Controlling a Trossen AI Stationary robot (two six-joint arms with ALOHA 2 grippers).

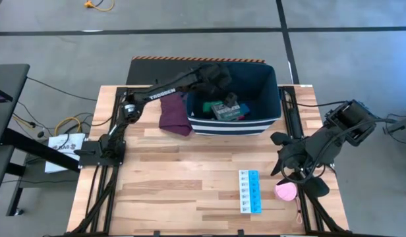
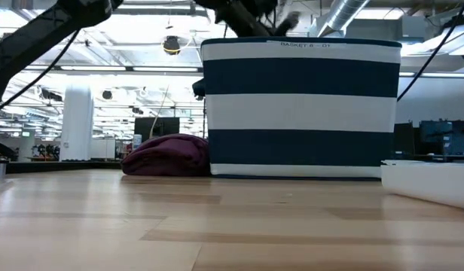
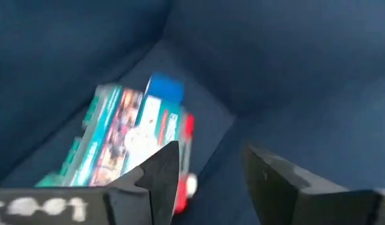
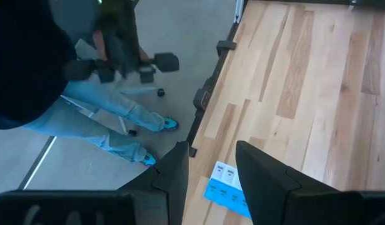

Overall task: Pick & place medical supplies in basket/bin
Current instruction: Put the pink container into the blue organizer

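Note:
The navy-blue bin (image 1: pixel 269 99) with white stripes stands at the table's far side and fills the low view's middle (image 2: pixel 300 105). My left gripper (image 3: pixel 208 178) is open inside the bin (image 1: pixel 219 76), above its floor and touching nothing. On the bin floor lie the green-red flat box (image 3: pixel 114 140), a blue block (image 3: pixel 164 87) and a small red-white piece (image 3: pixel 189 128). My right gripper (image 4: pixel 211 172) hovers partly open over the table's right side (image 1: pixel 282 158). The blue-white pill strip (image 1: pixel 250 191) lies flat on the wood, also in the right wrist view (image 4: pixel 225 185). The pink roll (image 1: pixel 286 191) rests beside it.
A maroon folded cloth (image 1: pixel 174 115) lies against the bin's left wall, also seen in the low view (image 2: pixel 168 154). A person in blue jeans (image 4: pixel 111 125) stands on the floor beyond the table's edge. Bare wood spans the table's middle and near left.

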